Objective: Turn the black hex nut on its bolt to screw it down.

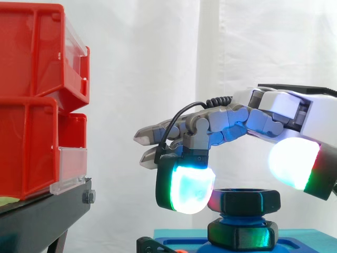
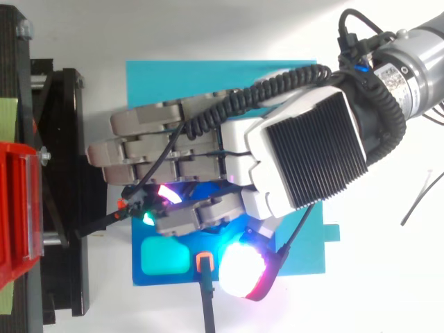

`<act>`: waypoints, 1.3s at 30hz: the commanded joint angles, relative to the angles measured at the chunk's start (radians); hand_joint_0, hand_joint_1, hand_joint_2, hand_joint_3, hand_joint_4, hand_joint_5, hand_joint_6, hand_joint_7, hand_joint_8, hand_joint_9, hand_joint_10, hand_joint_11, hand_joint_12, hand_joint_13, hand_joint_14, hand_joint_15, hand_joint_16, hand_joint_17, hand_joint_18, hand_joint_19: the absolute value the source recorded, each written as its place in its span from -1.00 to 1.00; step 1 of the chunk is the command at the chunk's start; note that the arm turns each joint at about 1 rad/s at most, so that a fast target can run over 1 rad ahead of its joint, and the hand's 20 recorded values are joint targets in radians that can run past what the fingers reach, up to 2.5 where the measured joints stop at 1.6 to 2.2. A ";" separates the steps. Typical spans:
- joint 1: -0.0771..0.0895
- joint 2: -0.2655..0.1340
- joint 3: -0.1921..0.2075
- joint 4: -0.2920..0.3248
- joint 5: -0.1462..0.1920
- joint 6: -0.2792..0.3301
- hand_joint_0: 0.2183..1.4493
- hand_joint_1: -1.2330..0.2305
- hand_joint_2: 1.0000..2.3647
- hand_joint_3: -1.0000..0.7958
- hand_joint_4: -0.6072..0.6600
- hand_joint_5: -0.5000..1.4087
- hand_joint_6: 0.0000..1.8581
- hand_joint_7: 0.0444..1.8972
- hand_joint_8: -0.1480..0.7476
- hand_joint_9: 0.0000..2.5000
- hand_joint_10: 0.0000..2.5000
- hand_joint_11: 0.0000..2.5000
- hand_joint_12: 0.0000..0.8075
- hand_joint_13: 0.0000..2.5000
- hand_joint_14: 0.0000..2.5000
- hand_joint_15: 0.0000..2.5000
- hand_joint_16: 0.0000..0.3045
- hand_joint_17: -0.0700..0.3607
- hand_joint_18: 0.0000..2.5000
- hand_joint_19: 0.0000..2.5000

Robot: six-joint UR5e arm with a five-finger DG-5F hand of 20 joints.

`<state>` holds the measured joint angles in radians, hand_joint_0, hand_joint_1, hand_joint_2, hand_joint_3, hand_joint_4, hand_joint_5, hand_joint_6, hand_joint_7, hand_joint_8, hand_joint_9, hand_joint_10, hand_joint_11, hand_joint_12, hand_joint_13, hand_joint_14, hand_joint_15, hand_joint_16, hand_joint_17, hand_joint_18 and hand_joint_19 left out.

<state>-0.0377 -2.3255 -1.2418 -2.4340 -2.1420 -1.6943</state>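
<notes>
A black hex nut (image 1: 247, 200) sits high on a blue bolt (image 1: 235, 215), above a second black hex nut (image 1: 242, 234) on the blue base (image 1: 295, 243). My hand (image 1: 295, 110) hovers over the upper nut, coming in from the right. One finger bends down, and its cyan-green pad (image 1: 184, 190) hangs at the nut's left edge. The thumb's white pad (image 1: 292, 163) floats just above and to the right of the nut, apart from it. The other fingers reach straight out to the left. In the top view my hand (image 2: 305, 152) covers the nut.
Red bins (image 1: 31, 105) are stacked on a black stand (image 1: 42, 216) at the left. The blue base (image 2: 166, 260) lies on a teal plate (image 2: 173, 83). A small orange-and-black fitting (image 2: 204, 262) sits at the base's near edge, with a dark cable running from it.
</notes>
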 commanded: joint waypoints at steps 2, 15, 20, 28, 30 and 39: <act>-0.013 0.000 0.001 0.001 -0.013 0.001 -0.60 0.69 -1.00 -0.44 0.28 -0.53 -0.35 0.32 -0.01 -0.41 -1.00 -0.99 -0.05 -0.65 -1.00 -0.98 -0.64 -0.10 -0.75 -0.86; -0.048 0.000 -0.001 0.024 -0.045 0.001 -0.60 0.69 -1.00 -0.44 0.26 -0.53 -0.37 0.34 -0.01 -0.41 -1.00 -0.99 -0.05 -0.65 -1.00 -0.98 -0.64 -0.10 -0.75 -0.86; -0.064 0.000 -0.001 0.044 -0.072 0.016 -0.59 0.69 -1.00 -0.44 0.27 -0.53 -0.37 0.36 -0.01 -0.41 -1.00 -0.99 -0.06 -0.65 -1.00 -0.98 -0.65 -0.11 -0.75 -0.86; -0.077 0.000 0.010 0.049 -0.107 0.065 -0.59 0.68 -1.00 -0.44 0.27 -0.53 -0.39 0.37 -0.01 -0.41 -1.00 -0.99 -0.06 -0.65 -1.00 -0.98 -0.65 -0.12 -0.76 -0.87; -0.070 0.000 0.019 0.049 -0.119 0.078 -0.59 0.67 -1.00 -0.44 0.27 -0.52 -0.41 0.40 -0.01 -0.41 -1.00 -0.99 -0.06 -0.66 -1.00 -0.98 -0.65 -0.12 -0.76 -0.87; -0.030 0.000 0.045 0.085 -0.113 0.113 -0.58 0.61 -1.00 -0.44 0.29 -0.52 -0.46 0.43 -0.03 -0.41 -1.00 -0.99 -0.08 -0.66 -1.00 -0.98 -0.65 -0.12 -0.76 -0.87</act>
<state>-0.0807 -2.3257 -1.2051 -2.3607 -2.2584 -1.5970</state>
